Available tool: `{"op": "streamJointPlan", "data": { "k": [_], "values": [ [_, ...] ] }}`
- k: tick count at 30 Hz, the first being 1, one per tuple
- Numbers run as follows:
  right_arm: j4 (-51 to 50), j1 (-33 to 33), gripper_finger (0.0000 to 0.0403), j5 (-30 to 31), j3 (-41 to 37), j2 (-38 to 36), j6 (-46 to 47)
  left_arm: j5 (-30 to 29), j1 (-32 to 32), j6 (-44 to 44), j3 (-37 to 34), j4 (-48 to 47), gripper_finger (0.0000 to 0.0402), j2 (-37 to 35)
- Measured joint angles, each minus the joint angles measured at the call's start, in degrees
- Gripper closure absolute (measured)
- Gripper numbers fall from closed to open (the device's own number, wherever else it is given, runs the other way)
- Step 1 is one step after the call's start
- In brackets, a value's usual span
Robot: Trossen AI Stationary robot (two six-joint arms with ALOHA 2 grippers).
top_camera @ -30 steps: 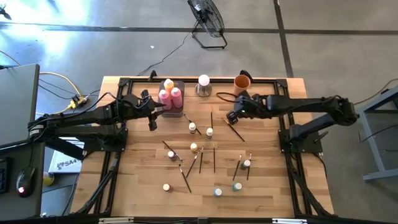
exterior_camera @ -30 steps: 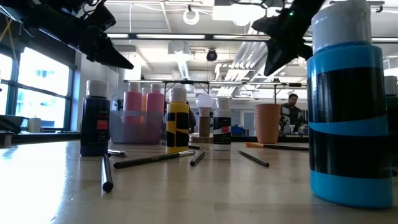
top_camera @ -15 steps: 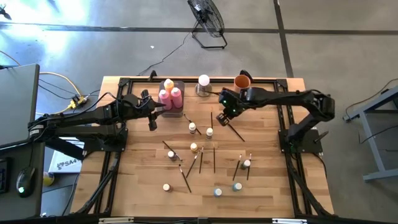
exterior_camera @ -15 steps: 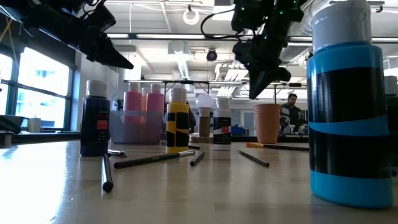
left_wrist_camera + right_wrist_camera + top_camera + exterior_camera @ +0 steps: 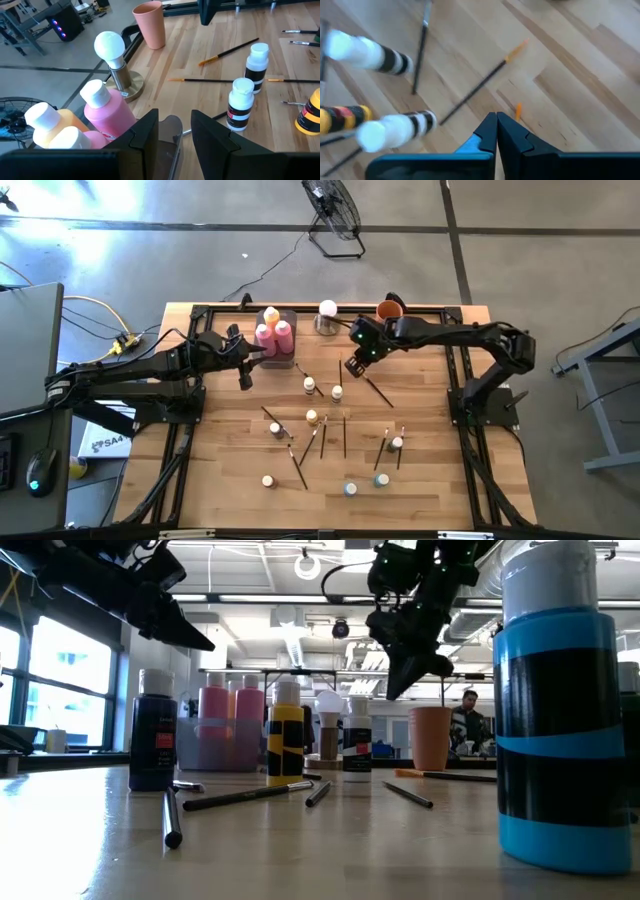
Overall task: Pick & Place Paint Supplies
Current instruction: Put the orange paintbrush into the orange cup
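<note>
We are holding our right gripper [image 5: 352, 366] above the back of the tabletop [image 5: 230, 480], its jaws pressed together on nothing. Just below it a brush [image 5: 378, 392] is lying slanted on the wood, its orange tip [image 5: 519, 47] showing in the right wrist view near two white-capped bottles [image 5: 367, 54]. The orange cup [image 5: 389, 311] and the white ball [image 5: 327, 309] are standing close behind this arm, along the back edge.

Our left gripper [image 5: 246, 377] is hanging beside the tray [image 5: 290, 365], jaws partly apart and holding nothing. In the left wrist view the pink bottles [image 5: 106, 107] are sitting in the tray to the left of its fingers [image 5: 145, 132], with a yellow bottle [image 5: 46, 118] behind them, and the jaws are up above the tray wall.

The other supplies are lying spread over the middle and front of the tabletop: small bottles [image 5: 312, 418] standing upright, thin brushes [image 5: 344, 432] scattered between them, some crossing. In the low view a blue-banded bottle [image 5: 560, 710] is filling the near right.
</note>
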Motion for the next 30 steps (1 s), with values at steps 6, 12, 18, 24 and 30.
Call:
{"op": "streamJointPlan", "data": {
  "k": [6, 12, 18, 24, 30],
  "values": [
    [-0.44, 0.37, 0.0349, 0.36, -0.09, 3.08, 0.38, -0.01, 0.0, 0.28, 0.0, 0.02, 0.0291, 0.0],
    [0.3, 0.36, 0.0317, -0.04, -0.11, 7.07, 3.0, -0.01, 0.0, 0.28, 0.0, 0.0, 0.0291, 0.0],
    [0.47, 0.41, 0.0317, 1.42, -0.13, 10.32, 3.14, -0.01, 0.01, 0.28, 0.0, 0.0, 0.0291, 0.0],
    [1.98, 0.41, 0.0321, 1.63, -0.13, 12.69, 3.23, -0.01, 0.02, 0.26, 0.0, 0.0, 0.0291, 0.0],
    [2.23, 0.41, 0.0329, 5.89, -0.13, 13.27, 3.01, -0.01, 0.0, 0.26, 0.0, -0.02, 0.0291, 0.0]
  ]
}}
